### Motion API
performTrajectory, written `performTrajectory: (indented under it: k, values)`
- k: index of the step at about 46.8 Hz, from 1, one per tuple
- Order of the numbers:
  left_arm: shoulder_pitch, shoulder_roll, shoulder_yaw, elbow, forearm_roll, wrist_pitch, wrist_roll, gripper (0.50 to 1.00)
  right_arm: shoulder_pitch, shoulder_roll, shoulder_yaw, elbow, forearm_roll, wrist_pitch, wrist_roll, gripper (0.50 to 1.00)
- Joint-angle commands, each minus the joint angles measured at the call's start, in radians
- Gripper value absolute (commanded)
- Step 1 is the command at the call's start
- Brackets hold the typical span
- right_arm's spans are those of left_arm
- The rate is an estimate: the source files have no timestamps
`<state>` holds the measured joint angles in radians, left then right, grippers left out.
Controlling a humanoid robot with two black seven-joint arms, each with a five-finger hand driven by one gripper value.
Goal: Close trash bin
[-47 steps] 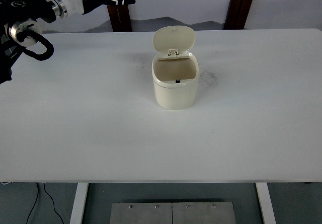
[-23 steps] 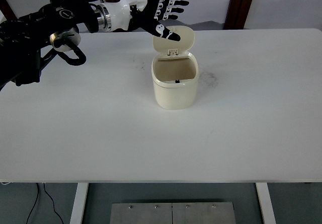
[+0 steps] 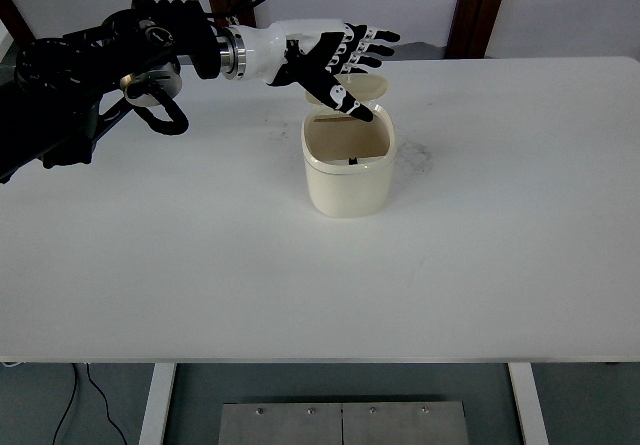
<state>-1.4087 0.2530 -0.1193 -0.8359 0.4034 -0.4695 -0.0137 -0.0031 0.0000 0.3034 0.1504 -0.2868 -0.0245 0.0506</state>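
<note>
Bin [image 3: 348,175] unmarked, lid [image 3: 366,88] up.

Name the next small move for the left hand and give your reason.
Probably press forward and down: the left hand, fingers spread, sits over the raised lid at the trash bin's back edge, and the bin's mouth is open.

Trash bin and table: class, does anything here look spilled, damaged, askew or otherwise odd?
Nothing stands out. The cream trash bin stands upright on the white table with its lid open, and the left hand, fingers spread, is over the lid. Only faint smudges mark the tabletop beside the bin.
</note>
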Motion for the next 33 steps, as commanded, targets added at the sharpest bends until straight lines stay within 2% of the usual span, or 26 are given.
performTrajectory:
  k: [1, 6, 15, 19, 33]
  values:
    - [-0.004, 0.0, 0.004, -0.02, 0.0, 0.0, 0.012, 1.0, 0.0, 0.0, -0.001, 0.0, 0.0, 0.0, 0.0, 0.991]
    - [-0.009, 0.0, 0.007, -0.051, 0.0, 0.002, 0.044, 1.0, 0.0, 0.0, 0.0, 0.0, 0.0, 0.0, 0.0, 0.991]
    - [-0.03, 0.0, 0.01, -0.089, 0.0, 0.002, 0.155, 1.0, 0.0, 0.0, 0.0, 0.001, 0.0, 0.0, 0.0, 0.993]
    - [-0.042, 0.0, 0.035, -0.1, 0.0, 0.002, 0.184, 1.0, 0.0, 0.0, -0.001, 0.0, 0.0, 0.0, 0.0, 0.991]
    - [-0.076, 0.0, 0.107, -0.129, 0.0, 0.003, 0.196, 1.0, 0.0, 0.0, 0.0, 0.001, 0.0, 0.0, 0.0, 0.991]
